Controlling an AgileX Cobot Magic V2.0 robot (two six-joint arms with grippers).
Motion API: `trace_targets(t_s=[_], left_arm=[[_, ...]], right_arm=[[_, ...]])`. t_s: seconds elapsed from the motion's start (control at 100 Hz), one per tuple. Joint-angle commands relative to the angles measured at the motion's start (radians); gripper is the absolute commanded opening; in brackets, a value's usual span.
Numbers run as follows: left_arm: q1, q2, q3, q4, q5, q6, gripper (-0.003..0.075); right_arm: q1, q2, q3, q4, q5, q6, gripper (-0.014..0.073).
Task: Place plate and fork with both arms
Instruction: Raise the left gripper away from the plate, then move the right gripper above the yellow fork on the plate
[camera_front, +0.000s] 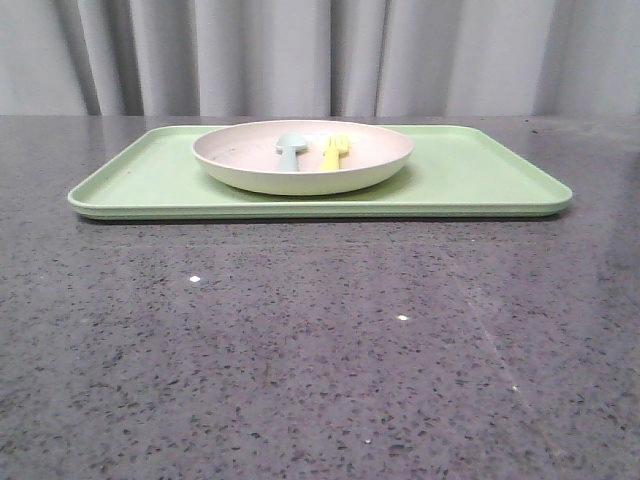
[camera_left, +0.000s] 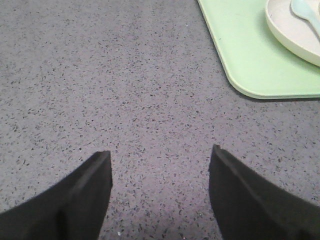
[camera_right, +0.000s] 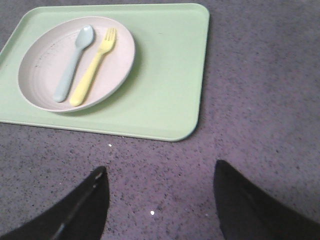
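The plate (camera_front: 303, 157) sits on the light-green tray (camera_front: 480, 175), left of the tray's middle in the front view, and the tray rests flat on the dark speckled desk (camera_front: 320, 350) in front of a grey curtain (camera_front: 320, 55). Inside the plate lie 2 utensils side by side, close together: the yellow fork (camera_front: 333, 153) to the right and the pale blue-grey spoon (camera_front: 289, 149) to the left, both with their heads pointing away from the robot. In the right wrist view the fork (camera_right: 94, 67) and spoon (camera_right: 74, 62) run nearly parallel across the plate (camera_right: 45, 75). The left end effector (camera_left: 160, 165) hangs over bare desk beside the tray's rounded corner (camera_left: 250, 65), its 2 dark fingers spread wide and holding nothing. The right end effector (camera_right: 161, 175) is likewise spread apart and empty, over the desk just beside the tray's near edge (camera_right: 165, 95), clear of the plate.
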Motion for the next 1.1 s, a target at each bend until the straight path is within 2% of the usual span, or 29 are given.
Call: trace_targets(t_s=[0.0, 0.39, 0.51, 0.6, 0.77, 0.84, 1.09], left_arm=[[0.001, 0.003, -0.025, 0.001, -0.067, -0.010, 0.0420], [0.001, 0.003, -0.025, 0.001, -0.067, -0.010, 0.0420], [0.001, 0.003, -0.025, 0.001, -0.067, -0.010, 0.0420], [0.001, 0.003, -0.025, 0.001, -0.067, -0.010, 0.0420], [0.001, 0.003, -0.025, 0.001, -0.067, -0.010, 0.0420], [0.001, 0.003, -0.025, 0.001, -0.067, -0.010, 0.0420], [0.001, 0.003, -0.025, 0.001, -0.067, -0.010, 0.0420]], right_arm=[[0.048, 0.099, -0.096, 0.016, -0.073, -0.006, 0.0466], [0.258, 0.552, -0.401, -0.005, -0.083, 0.045, 0.0466], [0.322, 0.674, -0.510, -0.111, -0.083, 0.170, 0.0466], [0.363, 0.756, -0.589, -0.257, -0.072, 0.303, 0.0462], [0.436, 0.879, -0.718, -0.502, -0.010, 0.529, 0.0395], [0.448, 0.919, -0.759, -0.538, 0.013, 0.569, 0.0381], [0.449, 1.008, -0.820, -0.543, 0.042, 0.631, 0.0381]])
